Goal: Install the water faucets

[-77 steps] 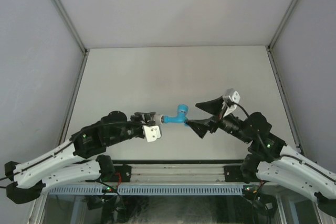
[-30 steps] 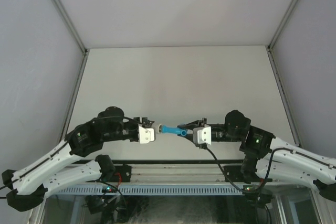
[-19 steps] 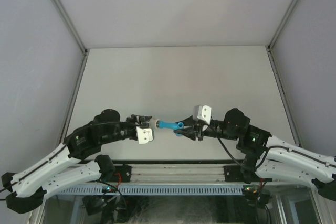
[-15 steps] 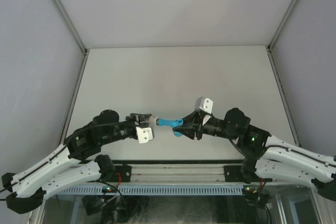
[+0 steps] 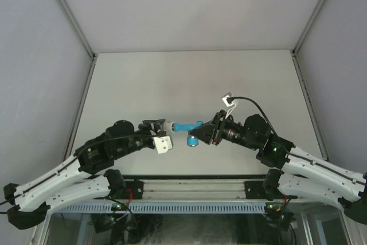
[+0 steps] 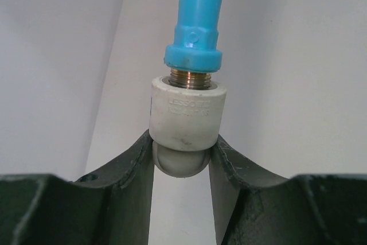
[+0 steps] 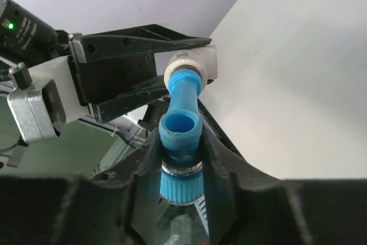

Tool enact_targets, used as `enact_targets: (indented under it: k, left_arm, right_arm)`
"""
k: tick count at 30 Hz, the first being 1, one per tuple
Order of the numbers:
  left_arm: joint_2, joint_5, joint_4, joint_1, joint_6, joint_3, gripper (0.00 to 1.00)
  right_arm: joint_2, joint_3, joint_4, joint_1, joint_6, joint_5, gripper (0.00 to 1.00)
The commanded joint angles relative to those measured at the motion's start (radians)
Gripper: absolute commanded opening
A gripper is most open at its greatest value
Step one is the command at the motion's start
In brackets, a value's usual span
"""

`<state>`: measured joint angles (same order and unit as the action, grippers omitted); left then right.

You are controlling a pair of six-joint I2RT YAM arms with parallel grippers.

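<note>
Above the table point(image 5: 172, 78), faucet point(image 5: 184, 126) horizontal, threaded end leftward

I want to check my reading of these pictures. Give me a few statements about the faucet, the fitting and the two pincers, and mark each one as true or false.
1. The left pincer is shut on the white fitting. True.
2. The blue faucet lies loose on the table. False: its threaded end sits in the fitting, and the two pincers hold the joined parts.
3. The right pincer is open and apart from the faucet. False: it is shut on the faucet.
4. A strip of metal thread shows between the faucet's collar and the fitting. True.
</note>
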<state>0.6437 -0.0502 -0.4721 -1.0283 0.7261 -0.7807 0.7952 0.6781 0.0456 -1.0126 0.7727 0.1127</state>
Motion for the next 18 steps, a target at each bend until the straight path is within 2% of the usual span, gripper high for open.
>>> enact_targets:
  k: [1, 3, 9, 14, 18]
  left_arm:
    - [-0.004, 0.011, 0.075, -0.008, -0.012, 0.006, 0.00]
    - [-0.003, 0.015, 0.058, -0.008, -0.024, -0.001, 0.00]
    - [-0.004, 0.038, 0.036, -0.007, -0.055, 0.001, 0.00]
    - [0.011, 0.094, -0.007, 0.005, -0.083, -0.019, 0.00]
    - [0.028, 0.157, -0.044, 0.019, -0.098, -0.034, 0.00]
  right_arm:
    - [-0.004, 0.031, 0.025, 0.050, 0.139, 0.068, 0.45]
    - [-0.013, 0.030, 0.030, 0.063, 0.075, 0.085, 0.59]
    - [-0.064, 0.028, 0.048, 0.087, -0.150, 0.145, 0.82]
    - [-0.157, -0.023, 0.091, 0.086, -0.473, 0.213, 0.87]
    - [-0.263, -0.077, 0.111, 0.068, -0.878, 0.370, 0.87]
